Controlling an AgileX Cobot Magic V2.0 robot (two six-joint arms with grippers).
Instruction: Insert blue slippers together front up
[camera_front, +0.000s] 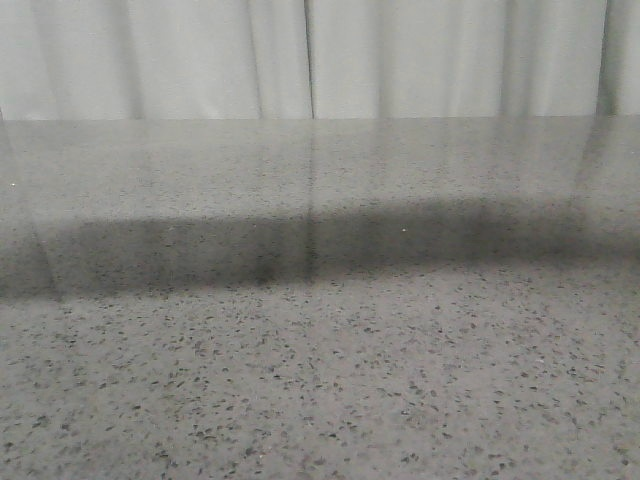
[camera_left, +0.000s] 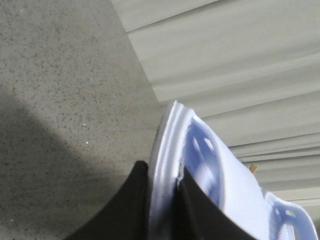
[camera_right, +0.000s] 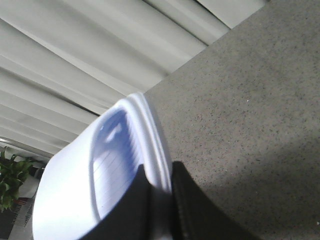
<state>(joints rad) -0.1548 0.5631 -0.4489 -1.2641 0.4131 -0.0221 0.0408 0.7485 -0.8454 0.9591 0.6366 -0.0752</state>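
Observation:
Each gripper holds one pale blue slipper, lifted off the table. In the left wrist view my left gripper (camera_left: 163, 186) is shut on the thick sole edge of a blue slipper (camera_left: 200, 165); its strap with a cutout (camera_left: 290, 215) shows beyond. In the right wrist view my right gripper (camera_right: 159, 184) is shut on the sole edge of the other blue slipper (camera_right: 120, 150), with a smooth, pale surface facing the camera. Neither slipper nor gripper shows in the front view.
The front view shows only the grey speckled table (camera_front: 320, 380) with a dark shadow band across it and a pale curtain (camera_front: 320, 55) behind. A potted green plant (camera_right: 11, 180) stands beyond the table's edge in the right wrist view.

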